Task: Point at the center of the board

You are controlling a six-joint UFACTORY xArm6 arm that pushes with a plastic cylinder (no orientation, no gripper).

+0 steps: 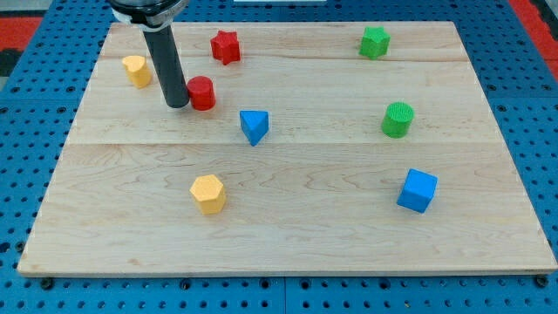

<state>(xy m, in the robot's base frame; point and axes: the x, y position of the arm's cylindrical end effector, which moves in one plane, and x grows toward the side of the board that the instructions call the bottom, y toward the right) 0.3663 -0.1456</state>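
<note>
My tip (177,104) rests on the wooden board (296,218) in the view's upper left. It stands right beside the left side of a red cylinder (203,92), touching or nearly so. A blue triangular block (255,126) lies to the tip's lower right, nearer the board's middle. A red star block (225,46) is above and right of the tip. A yellow block (136,70) lies to the tip's upper left.
A yellow hexagonal block (208,194) sits at lower left of middle. A green star block (375,42) is at the top right, a green cylinder (398,119) at the right, and a blue cube (418,190) at the lower right. Blue pegboard surrounds the board.
</note>
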